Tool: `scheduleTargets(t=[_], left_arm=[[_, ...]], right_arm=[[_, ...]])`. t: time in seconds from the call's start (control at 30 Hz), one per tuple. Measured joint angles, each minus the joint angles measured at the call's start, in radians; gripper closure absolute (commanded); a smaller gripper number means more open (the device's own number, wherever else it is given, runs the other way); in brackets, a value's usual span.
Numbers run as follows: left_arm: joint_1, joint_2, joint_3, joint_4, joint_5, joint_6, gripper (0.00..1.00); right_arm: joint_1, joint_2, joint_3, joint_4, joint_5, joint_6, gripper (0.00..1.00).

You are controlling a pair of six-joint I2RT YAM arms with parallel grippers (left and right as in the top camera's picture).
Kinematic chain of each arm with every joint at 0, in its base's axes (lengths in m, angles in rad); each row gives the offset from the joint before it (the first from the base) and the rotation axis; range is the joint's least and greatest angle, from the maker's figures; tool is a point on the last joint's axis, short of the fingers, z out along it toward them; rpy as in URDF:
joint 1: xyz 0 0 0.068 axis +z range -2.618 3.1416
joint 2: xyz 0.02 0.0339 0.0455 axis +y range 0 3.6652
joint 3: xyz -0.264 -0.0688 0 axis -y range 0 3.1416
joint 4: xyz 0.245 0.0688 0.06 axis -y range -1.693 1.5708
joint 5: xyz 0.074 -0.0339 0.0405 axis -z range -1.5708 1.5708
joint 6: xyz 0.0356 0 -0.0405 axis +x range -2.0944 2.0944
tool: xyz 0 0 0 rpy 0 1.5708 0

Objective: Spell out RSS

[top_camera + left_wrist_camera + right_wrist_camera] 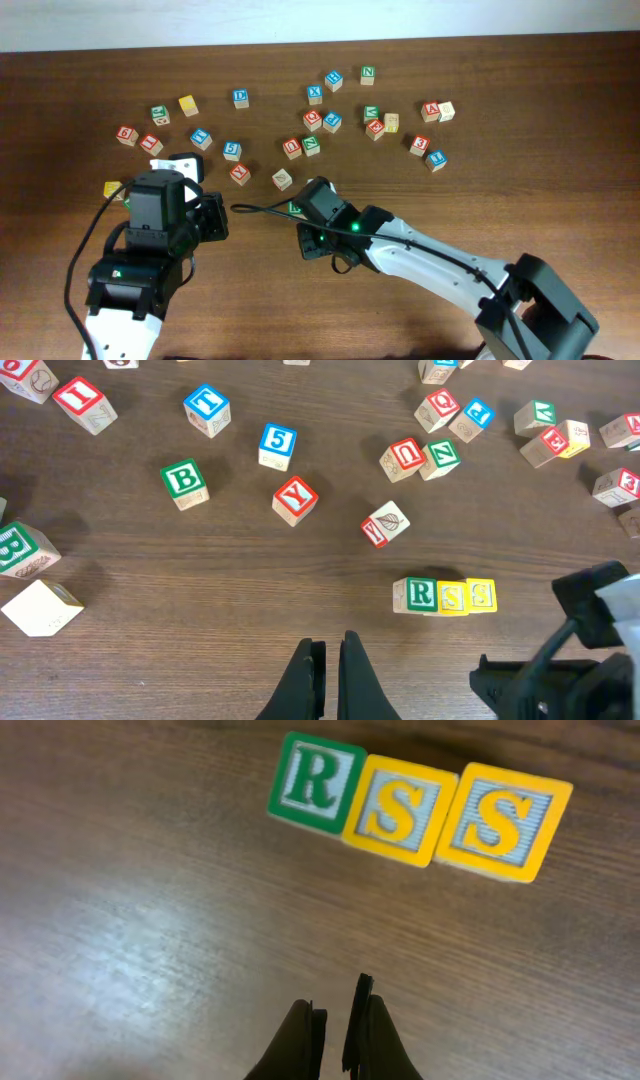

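Note:
The three cubes stand in a touching row that reads RSS. In the right wrist view the green R cube (pixel 317 780) is at the left, then a yellow S cube (pixel 400 810) and a second yellow S cube (pixel 507 820). The left wrist view shows the same row: R (pixel 421 595), S (pixel 452 598), S (pixel 481 595). Overhead, only a green corner of the R cube (pixel 295 208) shows under the right arm. My right gripper (pixel 335 1020) (pixel 312 242) is shut and empty, just short of the row. My left gripper (pixel 328 660) (pixel 218 215) is shut and empty, left of the row.
Several other letter cubes lie scattered across the far half of the table, among them a red Y cube (pixel 295 500), a leaf-picture cube (pixel 385 525) and a green B cube (pixel 184 482). A plain pale cube (pixel 40 608) lies at the left. The right arm (pixel 440 265) crosses the near right.

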Motion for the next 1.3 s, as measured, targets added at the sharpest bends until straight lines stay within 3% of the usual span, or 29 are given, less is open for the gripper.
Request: scheduleTargets(t=[0.23,1.3], left_arm=[[0.000,0.000,0.000,0.001,0.000,0.000,1.00],[0.000,0.000,0.000,0.003,0.000,0.000,1.00]], right_arm=[[0.000,0.085,-0.001,0.076,0.022,0.001,0.96],[0.000,0.115,-0.001,0.151,0.104,0.008,0.96]])
